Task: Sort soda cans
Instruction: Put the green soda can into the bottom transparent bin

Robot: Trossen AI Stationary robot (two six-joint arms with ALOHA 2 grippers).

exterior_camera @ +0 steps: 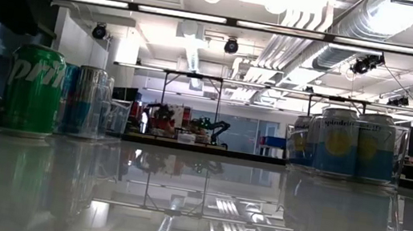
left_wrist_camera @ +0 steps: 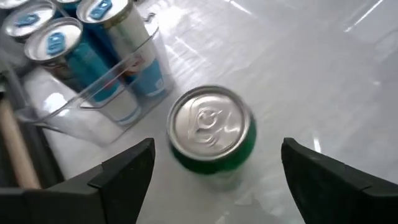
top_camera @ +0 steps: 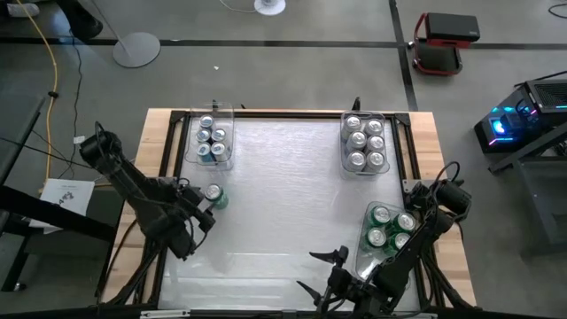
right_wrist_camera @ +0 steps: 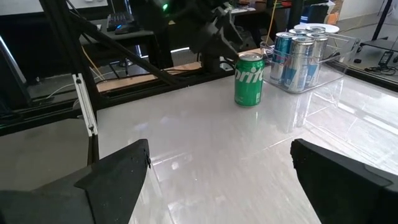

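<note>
While spread wide and gripping nothing, left hand (left_wrist_camera: 214,180) hovering over a lone green Sprite can (top_camera: 213,196), upright on the worktop (top_camera: 283,204) just beside a clear bin (top_camera: 212,139) of blue-and-silver cans (top_camera: 213,137). Silver lid, green side with white lettering. Right hand (top_camera: 321,270), likewise spread and empty, raised over the near edge. Beside that arm, a bin (top_camera: 387,235) of green cans (top_camera: 390,228); at the far right corner, a bin (top_camera: 365,142) of pale cans (top_camera: 365,141), yellow-marked in the low view.

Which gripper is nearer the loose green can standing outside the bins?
Left. The left gripper sits open right beside the green can; the right gripper waits open near the table's front edge.
</note>
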